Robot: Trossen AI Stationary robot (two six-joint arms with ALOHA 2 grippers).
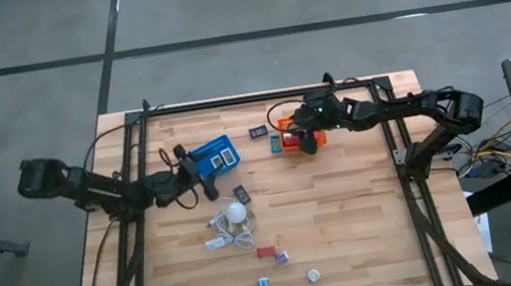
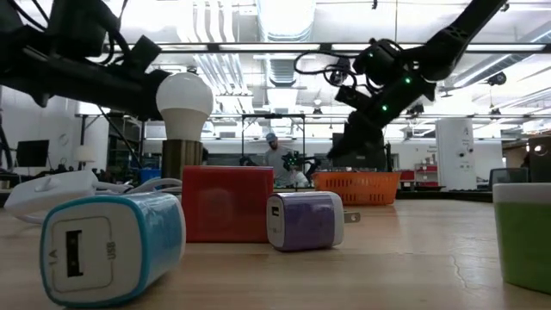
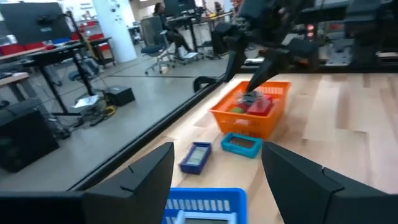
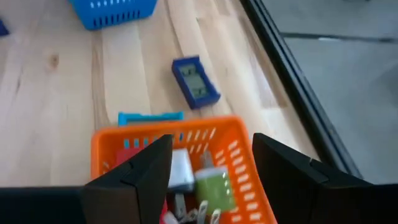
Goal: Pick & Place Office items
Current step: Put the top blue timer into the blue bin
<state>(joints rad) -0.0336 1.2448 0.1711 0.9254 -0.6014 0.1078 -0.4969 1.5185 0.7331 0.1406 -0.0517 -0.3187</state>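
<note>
The small office items lie spread on the wooden table. In the high view a red block point(image 1: 266, 253), a purple piece point(image 1: 282, 257), a bluish cube point(image 1: 264, 284) and a white cube point(image 1: 313, 275) sit near the front, and a dark flat piece point(image 1: 241, 194) lies mid-table. My right gripper point(image 4: 211, 168) is open and hangs over the orange basket point(image 4: 186, 140), where white and green pieces point(image 4: 214, 186) lie. My left gripper point(image 3: 217, 177) is open and sits beside the blue basket point(image 3: 205, 202), touching nothing. A blue flat piece point(image 3: 196, 155) and a teal piece point(image 3: 242, 144) lie between the baskets.
A white bulb point(image 1: 236, 213) with its white cord point(image 1: 219, 238) lies mid-table. The blue basket point(image 1: 215, 156) holds two labelled pieces. A black frame rail point(image 1: 259, 97) runs along the far edge. Bare wood shows at the front right point(image 1: 369, 237). A person stands in the room behind point(image 2: 274, 159).
</note>
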